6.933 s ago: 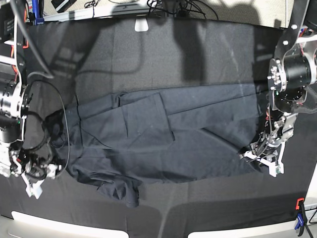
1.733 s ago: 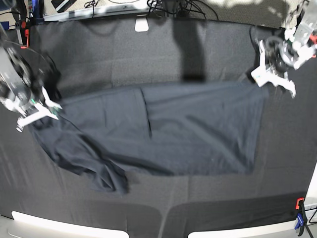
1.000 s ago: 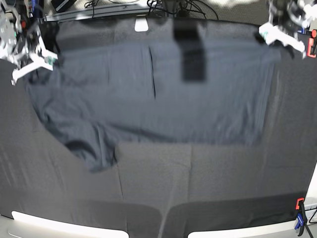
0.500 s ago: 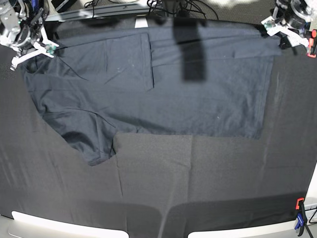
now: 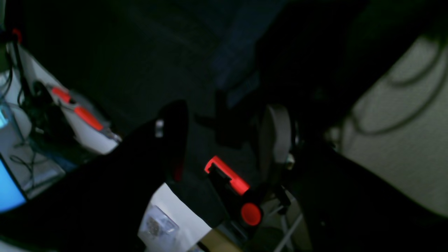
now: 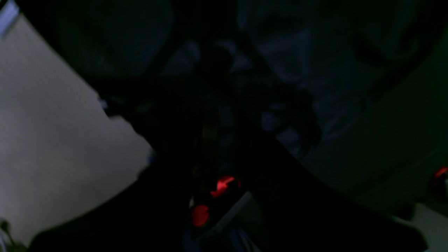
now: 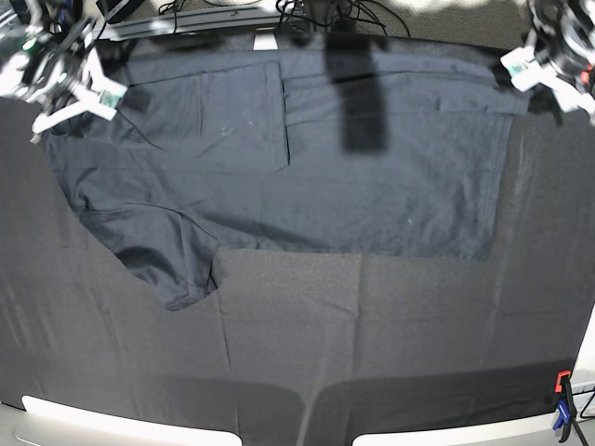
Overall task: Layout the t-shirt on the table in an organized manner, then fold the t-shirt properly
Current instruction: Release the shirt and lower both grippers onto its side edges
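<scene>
- The t-shirt (image 7: 279, 158) lies across the upper half of the base view on the table (image 7: 390, 334), its top edge run up near the far border. In my judgement you carried it there to draw the body out flat.
- The right portion sits smooth, with a straight side edge at centre right. The lower-left part is bunched, one lobe hanging toward lower left, so layout looks incomplete and folding not yet due.
- Your left gripper (image 7: 548, 67), upper right of the base view, stands spread. The left wrist view confirms it: both fingers (image 5: 276, 140) stand apart with bare gap between, nothing clamped.
- Your right gripper (image 7: 74, 93), upper left of the base view, sits at the shirt's corner. Whether it pinches cloth or has let go, I cannot tell.
- The right wrist view is too dark to settle that. It shows only rumpled fabric in its upper right and a red clamp (image 6: 210, 199) at lower centre.
- The base view alone gives the garment's whole outline. The left wrist view shows a red-handled clamp (image 5: 231, 185) at the table edge beneath the fingers.
</scene>
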Motion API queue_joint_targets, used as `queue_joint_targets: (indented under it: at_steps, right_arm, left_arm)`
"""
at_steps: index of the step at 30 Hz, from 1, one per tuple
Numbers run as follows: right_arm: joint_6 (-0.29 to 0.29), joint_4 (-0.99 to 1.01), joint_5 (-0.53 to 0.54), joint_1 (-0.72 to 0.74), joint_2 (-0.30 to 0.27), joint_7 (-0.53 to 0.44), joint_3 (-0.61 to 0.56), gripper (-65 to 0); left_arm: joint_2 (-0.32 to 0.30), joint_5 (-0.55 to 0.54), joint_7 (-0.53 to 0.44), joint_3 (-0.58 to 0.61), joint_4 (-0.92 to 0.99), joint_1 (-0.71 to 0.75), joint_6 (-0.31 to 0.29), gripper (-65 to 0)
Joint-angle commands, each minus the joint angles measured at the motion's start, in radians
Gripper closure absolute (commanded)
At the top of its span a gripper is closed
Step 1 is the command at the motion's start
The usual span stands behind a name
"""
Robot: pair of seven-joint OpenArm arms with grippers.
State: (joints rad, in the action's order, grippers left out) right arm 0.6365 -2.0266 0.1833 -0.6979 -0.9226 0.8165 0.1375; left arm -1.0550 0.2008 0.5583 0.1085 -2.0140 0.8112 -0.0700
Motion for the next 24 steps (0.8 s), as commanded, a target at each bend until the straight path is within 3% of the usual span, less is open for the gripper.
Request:
queue_joint_targets:
  at_steps: [1,9,12,14,16,18,21,24]
  right_arm:
    - [0.009,-0.016,0.018,0.002,-0.019,-0.018,0.036,-8.3]
    - [-0.023,-0.012,0.064,0.027,-0.004,-0.084,0.175,-8.3]
    - [-0.032,0.014,0.064,0.097,0.043,-0.129,0.177,-9.0]
    - [-0.032,0.051,0.064,0.161,0.09,-0.182,0.177,-15.8]
    - [-0.034,0.101,0.064,0.235,0.144,-0.244,0.177,-28.3]
    - [-0.069,0.15,0.078,0.309,0.196,-0.316,0.176,-36.3]
    - [-0.097,0.211,0.176,0.423,0.266,-0.376,0.176,-37.0]
    - [-0.096,0.264,0.265,0.531,0.336,-0.278,0.176,-37.0]
  left_arm:
    - [-0.014,0.003,0.0,-0.026,-0.013,0.006,0.01,-29.8]
    - [0.014,-0.056,-0.021,-0.224,-0.008,0.003,0.011,-29.8]
    - [0.05,-0.131,-0.114,-0.315,0.01,-0.003,0.011,-29.6]
    - [0.1,-0.191,-0.165,-0.359,0.027,-0.04,0.01,-29.6]
    - [0.151,-0.248,-0.175,-0.38,0.053,-0.112,0.004,-29.6]
    - [0.2,-0.314,-0.175,-0.381,0.094,-0.206,-0.032,-29.6]
    - [0.299,-0.449,-0.179,-0.381,0.177,-0.359,-0.113,-29.6]
    - [0.406,-0.542,-0.177,-0.381,0.279,-0.503,-0.182,-29.6]
